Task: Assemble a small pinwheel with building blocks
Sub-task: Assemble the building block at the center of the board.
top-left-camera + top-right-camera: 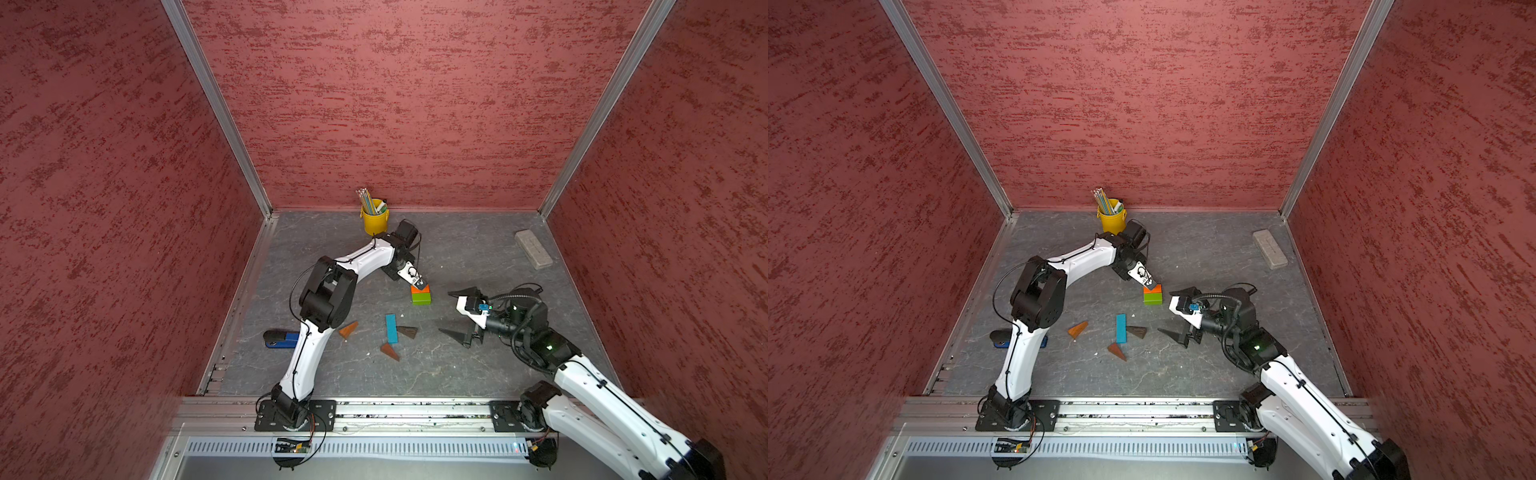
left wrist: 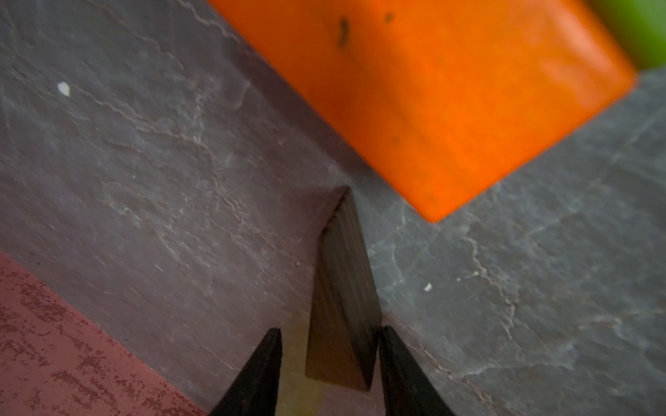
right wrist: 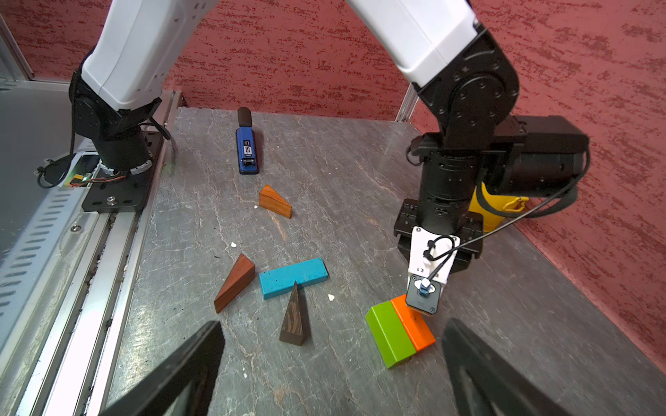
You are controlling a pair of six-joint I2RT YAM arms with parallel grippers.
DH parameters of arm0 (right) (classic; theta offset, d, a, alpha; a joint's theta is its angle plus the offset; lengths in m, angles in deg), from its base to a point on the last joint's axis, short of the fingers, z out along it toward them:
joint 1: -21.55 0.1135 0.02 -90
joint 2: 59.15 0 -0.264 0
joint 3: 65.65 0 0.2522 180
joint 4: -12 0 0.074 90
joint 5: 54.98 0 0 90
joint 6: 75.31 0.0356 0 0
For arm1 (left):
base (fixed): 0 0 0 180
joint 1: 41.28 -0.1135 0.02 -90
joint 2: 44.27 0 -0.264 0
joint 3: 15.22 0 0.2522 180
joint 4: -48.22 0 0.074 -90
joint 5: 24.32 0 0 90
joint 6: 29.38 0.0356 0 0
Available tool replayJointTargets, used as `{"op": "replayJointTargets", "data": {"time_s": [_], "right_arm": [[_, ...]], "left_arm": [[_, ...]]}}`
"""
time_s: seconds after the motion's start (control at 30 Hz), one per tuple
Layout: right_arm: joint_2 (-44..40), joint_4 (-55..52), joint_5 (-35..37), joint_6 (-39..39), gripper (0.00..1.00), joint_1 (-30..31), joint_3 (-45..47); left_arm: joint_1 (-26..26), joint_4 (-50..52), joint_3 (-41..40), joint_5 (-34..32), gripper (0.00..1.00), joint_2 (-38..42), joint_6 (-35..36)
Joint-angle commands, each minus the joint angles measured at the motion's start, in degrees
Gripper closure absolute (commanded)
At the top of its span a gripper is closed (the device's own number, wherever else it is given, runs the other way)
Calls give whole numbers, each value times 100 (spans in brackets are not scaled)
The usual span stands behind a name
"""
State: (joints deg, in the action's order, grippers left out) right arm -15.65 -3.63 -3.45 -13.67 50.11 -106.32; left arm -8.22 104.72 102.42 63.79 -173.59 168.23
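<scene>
left wrist view: dark wedge (image 2: 342, 288) sits inside the left gripper (image 2: 329, 329), jaws parted, one touching it, one clear. its long axis runs straight ahead, tip near the orange block (image 2: 450, 108). right gripper (image 3: 331, 322), spread wide and empty, is out of view.

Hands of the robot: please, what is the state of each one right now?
Left hand: partly open around the dark wedge, with a gap on one side.
Right hand: wide open, holding nothing.

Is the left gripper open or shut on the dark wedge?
Open. In the left wrist view the left gripper straddles the dark wedge, with a visible gap beside one finger.
</scene>
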Motion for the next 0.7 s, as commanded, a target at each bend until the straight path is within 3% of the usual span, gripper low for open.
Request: {"op": "replayJointTargets", "data": {"time_s": [0.0,0.67], "right_arm": [[35,142,-168,-65,3,-1,28],[193,165,-184,-91,3,-8,22]], "left_arm": [[-43,-62,-38,-23,53,-59,23],[-137,-431,-395,-6,51,256,-384]]}}
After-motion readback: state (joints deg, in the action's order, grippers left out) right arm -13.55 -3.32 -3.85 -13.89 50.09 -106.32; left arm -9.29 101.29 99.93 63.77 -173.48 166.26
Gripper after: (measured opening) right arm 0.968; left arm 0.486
